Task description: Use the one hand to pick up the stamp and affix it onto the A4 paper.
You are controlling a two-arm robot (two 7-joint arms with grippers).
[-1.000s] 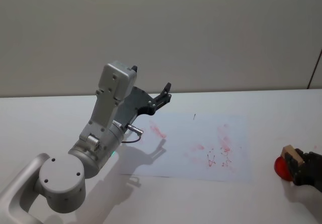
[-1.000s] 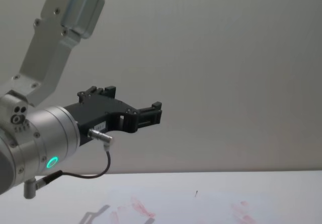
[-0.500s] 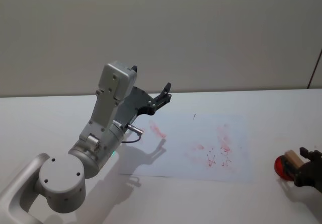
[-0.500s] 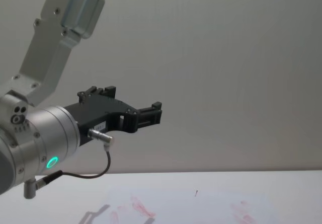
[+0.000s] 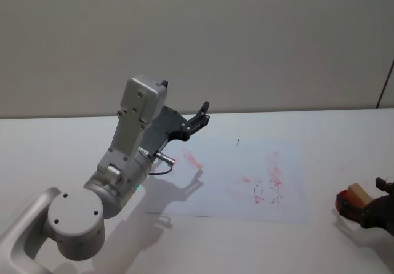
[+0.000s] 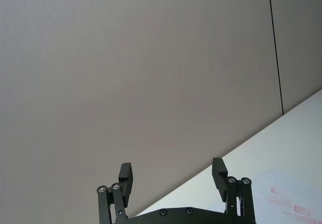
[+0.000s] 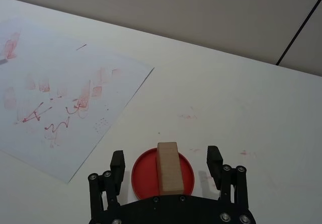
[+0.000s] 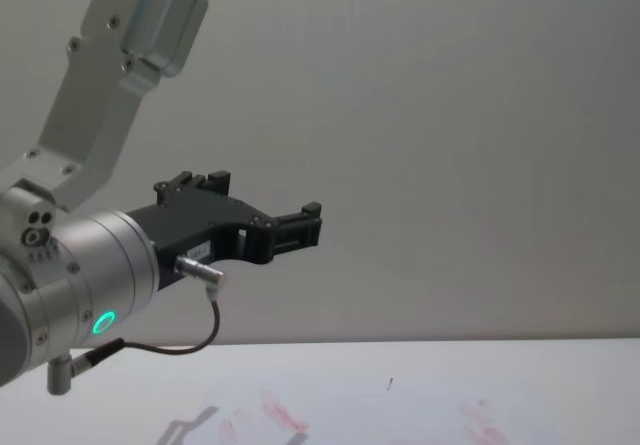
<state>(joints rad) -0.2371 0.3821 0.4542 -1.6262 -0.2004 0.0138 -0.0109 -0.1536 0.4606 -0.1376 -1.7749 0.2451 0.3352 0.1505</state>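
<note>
Two gripper fingers (image 7: 117, 164) of the right hand (image 7: 166, 166) stand wide apart, either side of the stamp (image 7: 169, 167) without touching it. It lies on its side on a red ink pad (image 7: 143, 176) at lower right, beside the A4 paper (image 5: 246, 175). Left gripper (image 6: 172, 176) hangs raised, open, empty.

Plain grey-beige wall (image 5: 246, 34) behind white table (image 5: 55, 145) — thin dark vertical seam (image 6: 274, 48) at far rt.
</note>
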